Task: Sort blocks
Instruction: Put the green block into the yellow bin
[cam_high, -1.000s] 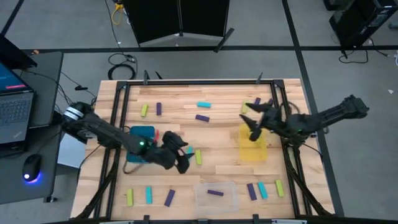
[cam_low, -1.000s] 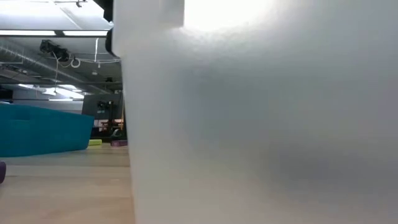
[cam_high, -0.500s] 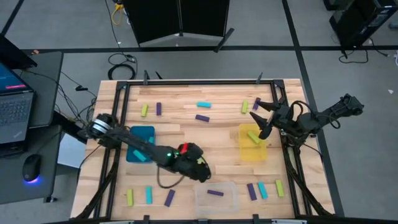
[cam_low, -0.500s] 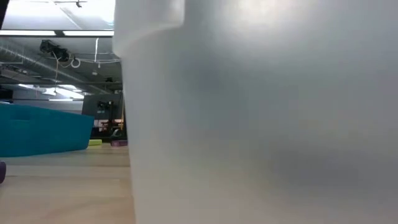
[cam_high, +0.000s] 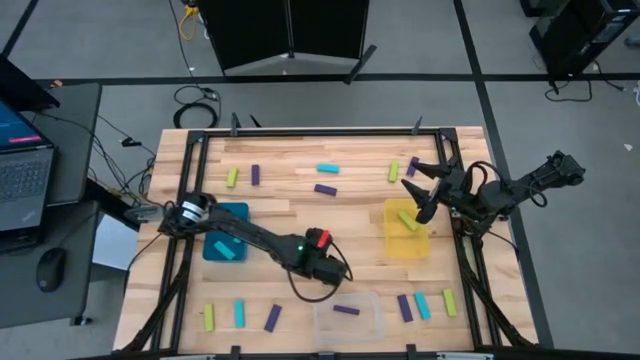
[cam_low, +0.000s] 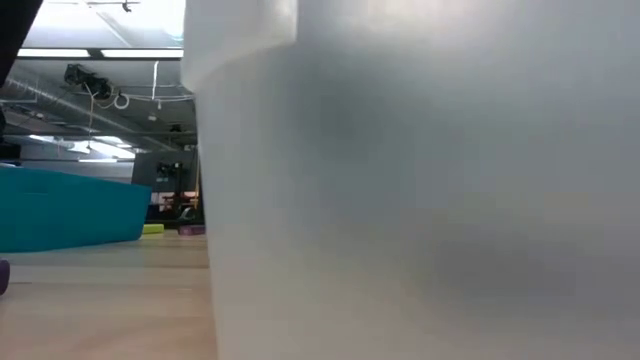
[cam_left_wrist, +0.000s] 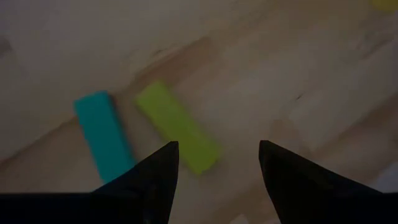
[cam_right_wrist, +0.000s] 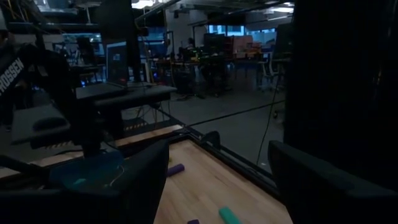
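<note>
From overhead I count three containers. The teal square bin (cam_high: 226, 233) at the table's left holds two cyan blocks (cam_high: 226, 250). The yellow square bin (cam_high: 406, 238) at right holds one yellow-green block (cam_high: 406, 218). The clear square bin (cam_high: 348, 315) at the near edge holds one purple block (cam_high: 346, 310). Other cyan, purple and yellow-green blocks lie loose on the wooden table (cam_high: 350, 215), along its far side and in the near corners.

The left gripper (cam_left_wrist: 217, 171) hangs low just left of and beyond the clear bin, fingers spread over a yellow-green block (cam_left_wrist: 178, 126) with a cyan block (cam_left_wrist: 104, 133) beside it; overhead the arm hides both. The right gripper (cam_high: 417, 190) is spread above the yellow bin's far edge, holding nothing.

The table-level camera is mostly blocked by a pale wall close to the lens.
</note>
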